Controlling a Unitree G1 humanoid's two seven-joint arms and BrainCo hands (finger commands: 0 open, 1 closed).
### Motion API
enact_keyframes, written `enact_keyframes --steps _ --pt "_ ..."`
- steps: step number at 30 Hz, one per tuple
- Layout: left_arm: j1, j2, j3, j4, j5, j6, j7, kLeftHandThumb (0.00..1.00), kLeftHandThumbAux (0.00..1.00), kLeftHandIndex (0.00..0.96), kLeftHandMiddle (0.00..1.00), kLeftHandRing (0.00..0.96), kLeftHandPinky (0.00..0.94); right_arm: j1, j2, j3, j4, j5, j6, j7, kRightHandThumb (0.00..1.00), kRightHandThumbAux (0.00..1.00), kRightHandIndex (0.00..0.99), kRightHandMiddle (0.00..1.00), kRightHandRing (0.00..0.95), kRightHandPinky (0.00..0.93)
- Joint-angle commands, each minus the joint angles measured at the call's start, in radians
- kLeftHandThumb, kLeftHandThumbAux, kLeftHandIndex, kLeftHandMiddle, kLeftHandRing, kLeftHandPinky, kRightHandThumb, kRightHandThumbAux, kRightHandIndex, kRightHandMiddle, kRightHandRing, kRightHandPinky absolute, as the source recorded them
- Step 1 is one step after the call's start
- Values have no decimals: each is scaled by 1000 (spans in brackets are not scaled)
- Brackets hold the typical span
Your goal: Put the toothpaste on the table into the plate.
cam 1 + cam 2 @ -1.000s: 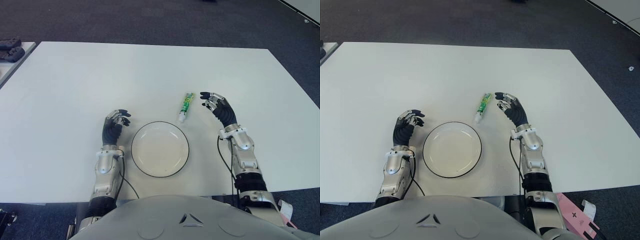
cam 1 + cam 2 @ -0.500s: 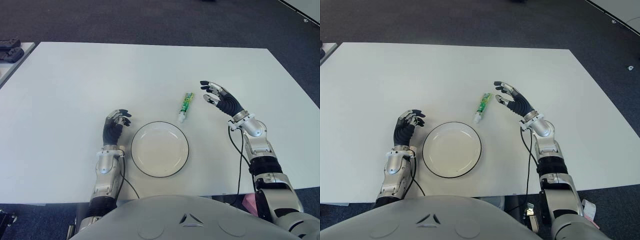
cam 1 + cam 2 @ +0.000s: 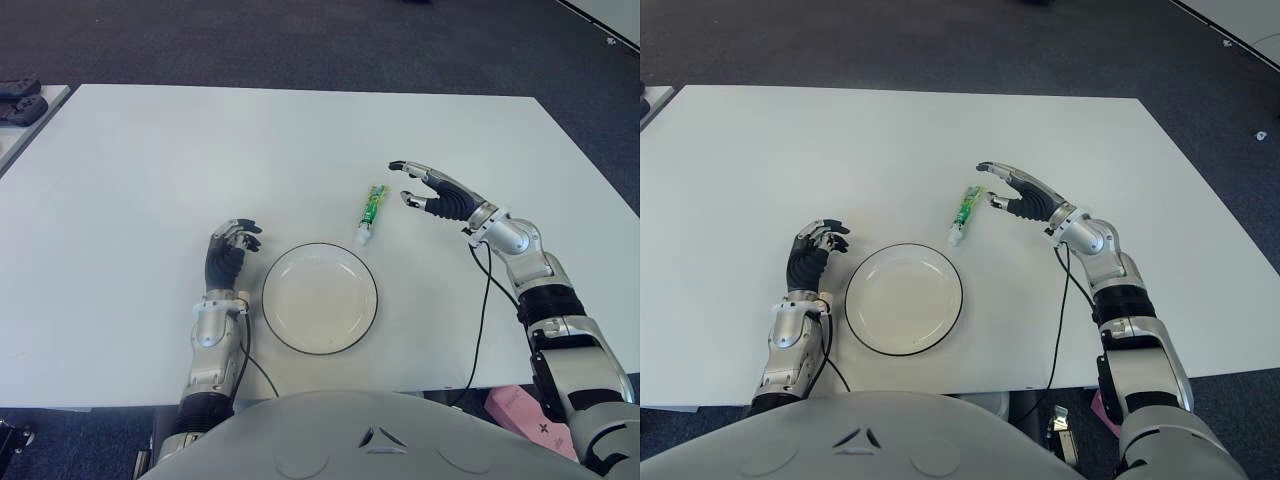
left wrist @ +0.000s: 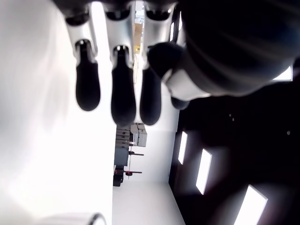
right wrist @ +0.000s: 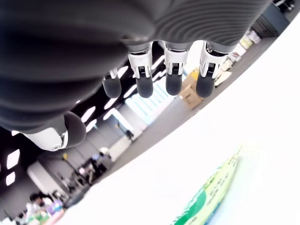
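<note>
A small green and white toothpaste tube [image 3: 371,213] lies on the white table [image 3: 150,170], just beyond the right rim of the round white plate [image 3: 320,297] with a dark edge. My right hand [image 3: 428,189] hovers a little to the right of the tube, fingers spread and holding nothing; its wrist view shows the tube [image 5: 206,199] below the fingertips [image 5: 144,86], apart from them. My left hand [image 3: 230,252] shows at the plate's left side, fingers relaxed with nothing in them.
The plate holds nothing. Dark objects [image 3: 22,100] sit on a second table at the far left. Dark floor surrounds the table, and a pink object [image 3: 520,410] lies on the floor at the lower right.
My right hand has risen and swung so its forearm now points in from the right, with fingers stretched out toward the tube. The tube, plate and left hand have not moved.
</note>
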Motion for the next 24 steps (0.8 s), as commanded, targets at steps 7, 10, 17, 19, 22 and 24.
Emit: enact_keyframes --steps 7,10,17,19,22,24 --pt "23 -26 -6 57 -10 7 5 835 677 417 487 567 543 -228 -46 155 275 -262 -162 -221 618 338 0 0 0 0" --pt "24 -28 -7 57 -9 8 11 835 677 418 486 569 551 -268 -50 216 329 -347 -182 -312 605 338 0 0 0 0" --pt "30 -35 -12 50 4 8 34 837 677 421 483 570 550 -337 -51 353 411 -503 -220 -490 554 328 0 0 0 0" --pt "32 -36 -14 47 6 12 40 837 676 423 481 569 549 -355 -54 391 424 -546 -224 -538 544 320 0 0 0 0" --pt "34 -37 -16 44 11 16 50 837 676 427 479 567 546 -380 -56 444 441 -603 -222 -605 532 308 0 0 0 0" --pt "36 -37 -18 42 14 15 55 838 676 428 477 566 544 -401 -51 487 456 -650 -210 -651 527 302 0 0 0 0"
